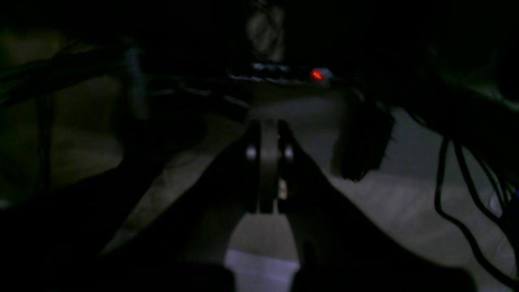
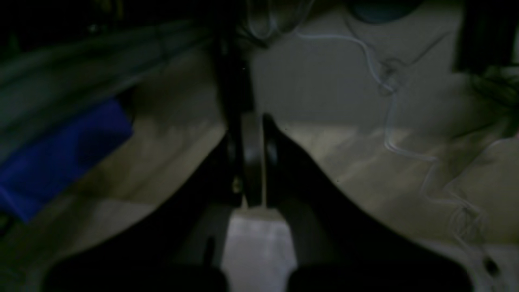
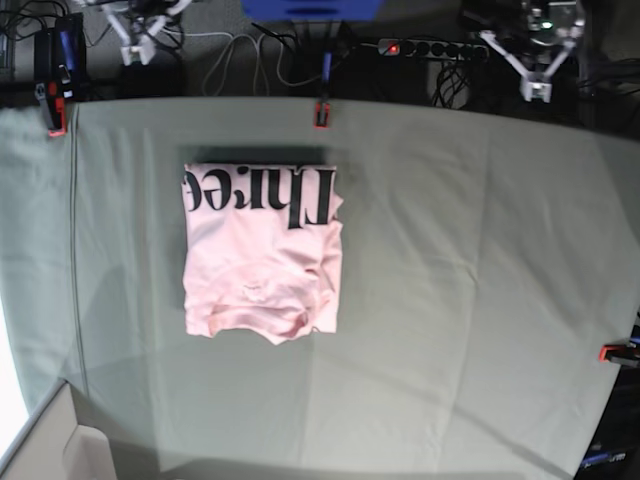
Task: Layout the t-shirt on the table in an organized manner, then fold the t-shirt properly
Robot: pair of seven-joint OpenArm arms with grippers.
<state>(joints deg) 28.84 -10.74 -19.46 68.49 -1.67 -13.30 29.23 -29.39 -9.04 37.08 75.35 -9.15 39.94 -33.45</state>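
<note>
Presently, three views, itemised.

Left wrist view. Very dark. The left gripper (image 1: 267,162) sits at frame centre with its black jaws drawn together on nothing, no cloth between them. Behind it lies pale floor, with a black power strip with a red lit switch (image 1: 284,75) across the upper middle and dark cables at the right edge. Neither shirt nor table appears here.

Right wrist view. Also dim. The right gripper (image 2: 252,162) at frame centre has its jaws pressed flat together, empty. A blue block-shaped object (image 2: 61,158) shows at mid left; a thin pale cable (image 2: 389,113) trails down the right half over the floor. No shirt is visible.

Base view. The large pale pink short-sleeved cotton t-shirt with black serif lettering (image 3: 262,255) lies left of centre on the wide table covered in dull grey-green creased cloth (image 3: 470,300). It is gathered into a compact, roughly square bundle, the lettering running along its upper edge, its lower edge rumpled and uneven. Small red clamps (image 3: 321,115) hold the cloth at the table's edges. White arm parts show only at the upper left and upper right corners, well apart from the shirt.

Step in hand, as judged: folding looks essentially complete, with both arms drawn away. Next move: possibly none; if tidying is wanted, it calls for opening a gripper and flattening the crumpled lower edge.
</note>
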